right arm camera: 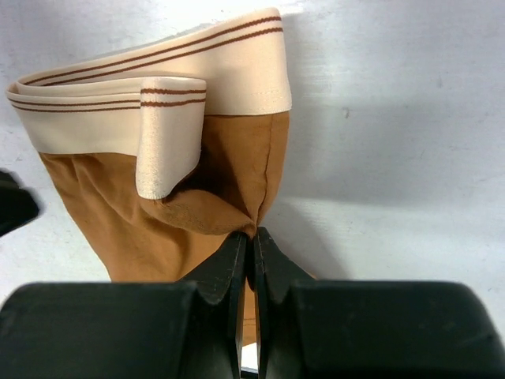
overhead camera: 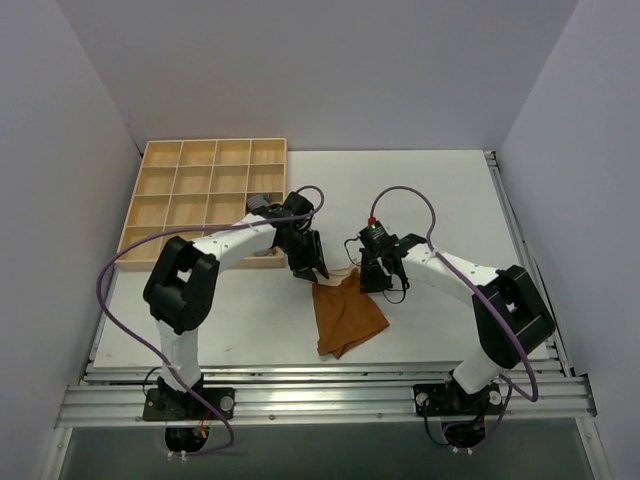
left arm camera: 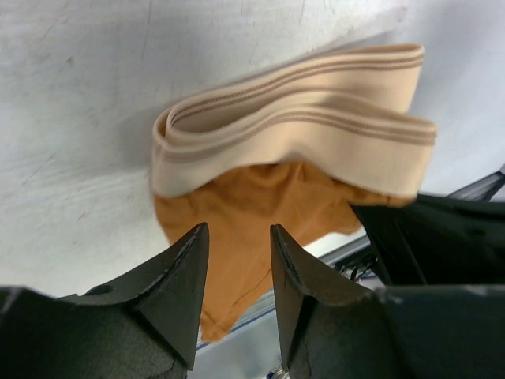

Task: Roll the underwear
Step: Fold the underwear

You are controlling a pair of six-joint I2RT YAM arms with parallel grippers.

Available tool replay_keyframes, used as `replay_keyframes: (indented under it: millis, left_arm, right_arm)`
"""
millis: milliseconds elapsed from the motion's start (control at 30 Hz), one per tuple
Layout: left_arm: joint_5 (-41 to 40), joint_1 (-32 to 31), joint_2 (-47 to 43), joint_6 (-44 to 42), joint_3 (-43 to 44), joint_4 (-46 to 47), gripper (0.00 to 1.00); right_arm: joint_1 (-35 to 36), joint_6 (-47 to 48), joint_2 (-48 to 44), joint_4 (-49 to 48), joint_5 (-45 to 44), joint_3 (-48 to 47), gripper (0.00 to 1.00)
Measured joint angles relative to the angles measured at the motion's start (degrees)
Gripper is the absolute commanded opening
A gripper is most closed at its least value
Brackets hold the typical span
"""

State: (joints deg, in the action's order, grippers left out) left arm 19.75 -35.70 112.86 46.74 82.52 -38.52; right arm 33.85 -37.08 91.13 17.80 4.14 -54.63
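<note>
Probably light, limp and slump-prone, the soft caramel-brown fabric underwear (overhead camera: 345, 315) lies half-folded mid-counter (overhead camera: 440, 200) toward the near edge, likely best held at its firmer pale beige striped band (left arm camera: 300, 126), the right end effector (right arm camera: 252, 235) pinching its brown cloth and the left end effector (left arm camera: 237, 233) spread above it.

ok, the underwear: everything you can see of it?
The underwear is soft caramel-brown fabric with a pale beige waistband carrying thin brown stripes. It lies crumpled, unrolled, on the white table between the arms, waistband at the far end, folded over itself. The right gripper is pinched on its brown side edge; the left gripper hangs open over it.
</note>
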Motion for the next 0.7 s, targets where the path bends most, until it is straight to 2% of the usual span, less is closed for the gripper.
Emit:
replay_keyframes:
  millis: [167,333,700]
  left_arm:
    - [1.6,0.8,-5.5,-0.7,-7.2,3.7,0.37]
    - [3.3,0.0,-6.1,0.1,-12.9,8.8,0.36]
    - [8.4,-4.5,-1.5,6.7,-14.7,26.9,0.32]
  right_arm:
    - [-0.5,-0.5,-0.7,0.3,-0.5,1.5,0.0]
    - [-3.3,-0.6,-2.6,1.4,-0.7,3.6,0.0]
    - [-10.3,1.6,-7.5,4.3,-1.0,5.3,0.0]
